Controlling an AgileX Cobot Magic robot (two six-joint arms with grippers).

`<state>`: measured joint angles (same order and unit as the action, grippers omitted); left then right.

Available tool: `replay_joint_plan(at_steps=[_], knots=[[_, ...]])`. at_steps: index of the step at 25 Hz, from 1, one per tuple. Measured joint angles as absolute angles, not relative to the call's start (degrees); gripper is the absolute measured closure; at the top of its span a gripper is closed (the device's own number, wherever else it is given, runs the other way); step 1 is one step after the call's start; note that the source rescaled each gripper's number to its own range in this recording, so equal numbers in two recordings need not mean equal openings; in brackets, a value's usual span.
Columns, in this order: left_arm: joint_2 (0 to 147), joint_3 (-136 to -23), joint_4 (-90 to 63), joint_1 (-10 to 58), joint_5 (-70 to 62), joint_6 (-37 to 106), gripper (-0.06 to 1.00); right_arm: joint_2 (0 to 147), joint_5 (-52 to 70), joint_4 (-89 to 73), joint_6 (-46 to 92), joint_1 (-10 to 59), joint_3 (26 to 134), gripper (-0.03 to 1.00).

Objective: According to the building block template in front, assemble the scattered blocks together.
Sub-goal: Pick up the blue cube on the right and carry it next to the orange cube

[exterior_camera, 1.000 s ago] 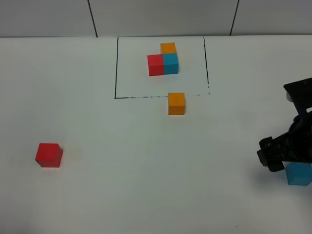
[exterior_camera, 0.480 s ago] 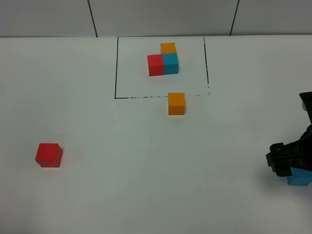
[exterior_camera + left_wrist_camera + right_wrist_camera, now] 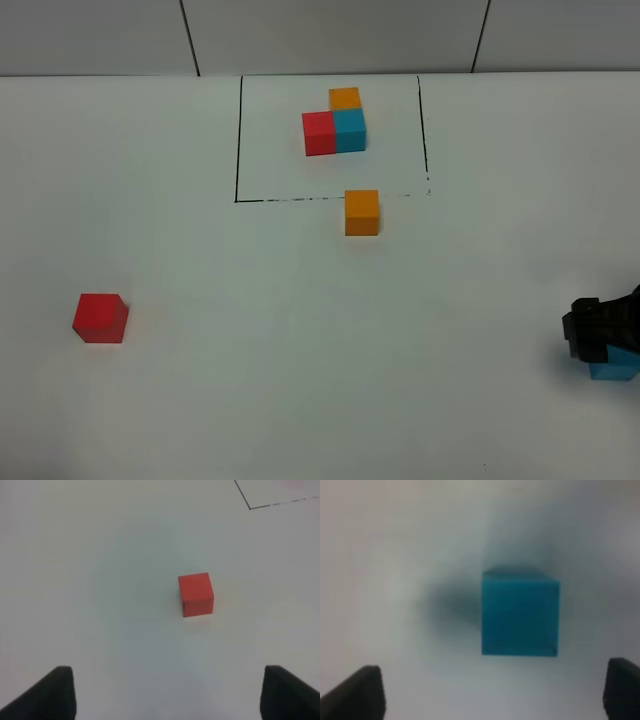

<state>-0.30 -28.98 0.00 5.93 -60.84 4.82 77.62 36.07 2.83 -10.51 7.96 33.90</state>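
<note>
Blue cube (image 3: 520, 615): at the table's right edge, just ahead of my right gripper (image 3: 490, 692), which is low and spread wide, seemingly not touching; view blurred.
Red cube (image 3: 196, 594): far left, before my left gripper (image 3: 165, 695), wide apart, empty.
Orange cube (image 3: 362, 212): just outside the frame of the template (image 3: 336, 122).
Table (image 3: 250, 390): white; grey wall (image 3: 330, 35) behind.

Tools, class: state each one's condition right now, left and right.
Left tool: open, holding nothing; red block lies ahead, untouched.
Right tool: open over the cyan-blue block, not gripping it.
</note>
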Motion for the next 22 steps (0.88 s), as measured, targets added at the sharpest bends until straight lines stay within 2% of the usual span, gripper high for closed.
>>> replay_joint_plan(at_steps=[6, 12, 18, 22], knots=[[-0.30, -28.98, 0.00, 5.93, -60.84, 4.82, 0.24, 84.33, 34.04, -0.48, -4.94, 3.42, 33.90, 0.20], [-0.30, -28.98, 0.00, 5.93, -60.84, 4.82, 0.24, 85.30, 32.79, -0.96, -1.99, 1.93, 33.88, 0.20], [-0.30, -28.98, 0.00, 5.93, -60.84, 4.82, 0.24, 86.01, 32.46, -1.41, 1.40, -0.47, 33.84, 0.02], [-0.30, -28.98, 0.00, 5.93, -60.84, 4.82, 0.24, 87.60, 31.09, -2.45, 1.81, -1.50, 33.84, -0.01]])
